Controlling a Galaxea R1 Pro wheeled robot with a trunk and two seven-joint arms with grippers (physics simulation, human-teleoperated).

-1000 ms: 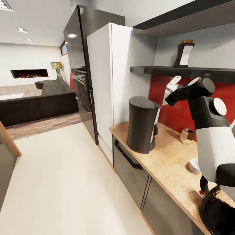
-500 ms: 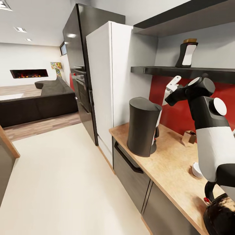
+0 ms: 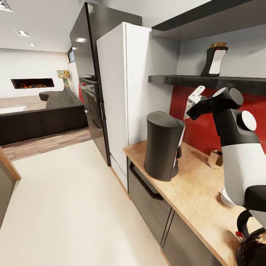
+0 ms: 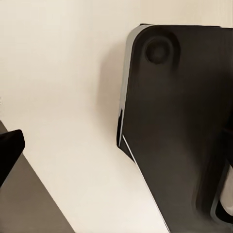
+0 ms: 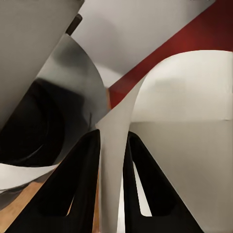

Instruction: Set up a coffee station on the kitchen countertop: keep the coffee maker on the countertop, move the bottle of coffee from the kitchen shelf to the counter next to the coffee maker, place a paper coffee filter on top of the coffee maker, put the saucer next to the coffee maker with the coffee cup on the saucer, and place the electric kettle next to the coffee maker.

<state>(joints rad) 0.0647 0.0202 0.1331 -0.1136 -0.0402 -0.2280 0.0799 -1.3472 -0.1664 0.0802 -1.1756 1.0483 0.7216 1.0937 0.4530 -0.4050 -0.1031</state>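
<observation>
Keeping the coffee maker (image 3: 162, 146) on the wooden counter (image 3: 192, 192), as the middle of the coffee corner. Leaving the kettle (image 3: 253, 247) at the near counter end and the coffee bottle (image 3: 215, 61) up on the shelf (image 3: 184, 78), both probably waiting their turn. Lifting the right arm high, bent, beside the maker's top. Pinching a thin white paper filter (image 3: 195, 96) tight in the right gripper (image 5: 111, 138), likely to lay on top. Cannot tell about the left gripper.

One coffee maker (image 3: 163, 146), one kettle (image 3: 253, 246), one coffee bottle (image 3: 215, 60), one cup (image 3: 227, 198).
</observation>
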